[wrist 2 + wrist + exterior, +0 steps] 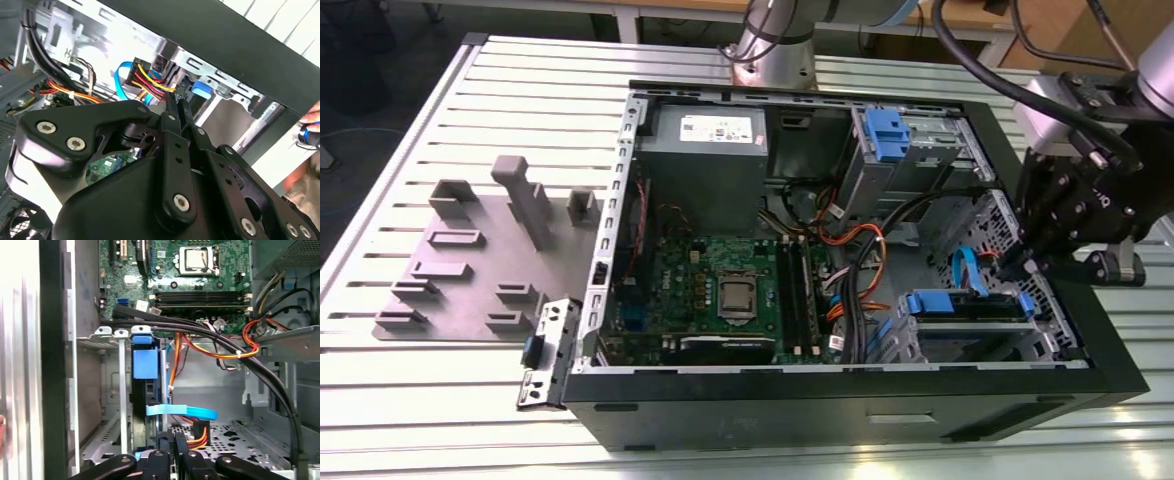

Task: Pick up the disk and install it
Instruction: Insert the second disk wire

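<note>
The disk (947, 303) sits edge-on in its blue carrier inside the lower drive bay, at the front right corner of the open computer case (854, 395). In the first wrist view the disk's blue carrier (144, 365) stands upright between the bay's metal rails. My gripper (1017, 268) reaches into the case just right of the bay. Its fingers are nearly shut and seem to hold a power plug. In the second wrist view the gripper (176, 97) points at the red, yellow and black power plug (150, 80) beside the carrier's blue tab (201, 90). The gripper (172, 442) also shows in the first wrist view.
Black and orange cables (225, 347) and a flat blue cable (182, 412) cross the space by the bay. The case also holds a motherboard (720, 290), a grey power supply (703, 140) and an upper drive cage (886, 135). A grey fixture plate (467, 260) lies left. A person's hand (310, 131) is nearby.
</note>
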Tool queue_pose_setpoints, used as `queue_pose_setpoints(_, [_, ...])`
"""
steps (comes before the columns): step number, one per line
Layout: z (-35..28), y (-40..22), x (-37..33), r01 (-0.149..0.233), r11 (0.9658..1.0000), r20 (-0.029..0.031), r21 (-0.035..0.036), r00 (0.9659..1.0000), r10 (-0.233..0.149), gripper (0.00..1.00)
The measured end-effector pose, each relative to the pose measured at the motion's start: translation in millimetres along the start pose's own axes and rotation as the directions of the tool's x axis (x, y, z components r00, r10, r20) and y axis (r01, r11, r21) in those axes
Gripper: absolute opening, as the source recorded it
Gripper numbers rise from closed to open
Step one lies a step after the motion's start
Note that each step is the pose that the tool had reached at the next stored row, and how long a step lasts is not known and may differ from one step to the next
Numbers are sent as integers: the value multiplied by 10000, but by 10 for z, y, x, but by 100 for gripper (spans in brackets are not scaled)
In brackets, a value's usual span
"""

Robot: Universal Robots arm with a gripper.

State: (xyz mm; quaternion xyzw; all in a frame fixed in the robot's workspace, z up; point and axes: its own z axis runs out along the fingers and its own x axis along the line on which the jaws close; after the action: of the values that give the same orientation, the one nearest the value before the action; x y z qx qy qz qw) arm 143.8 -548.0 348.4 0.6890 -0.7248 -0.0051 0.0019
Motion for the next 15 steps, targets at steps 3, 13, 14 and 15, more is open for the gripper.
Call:
queue_pose_setpoints(3, [1, 2, 25, -22, 10000, -140, 7, 9999, 22, 16])
queue_pose_setpoints(13, [51, 22, 57, -34, 10000, -259, 14, 9997, 34, 16])
queue_pose_setpoints(14, [59, 26, 57, -34, 10000, -265, 14, 9996, 35, 16])
queue_pose_setpoints(15, [66, 29, 57, -34, 10000, -270, 14, 9996, 34, 16])
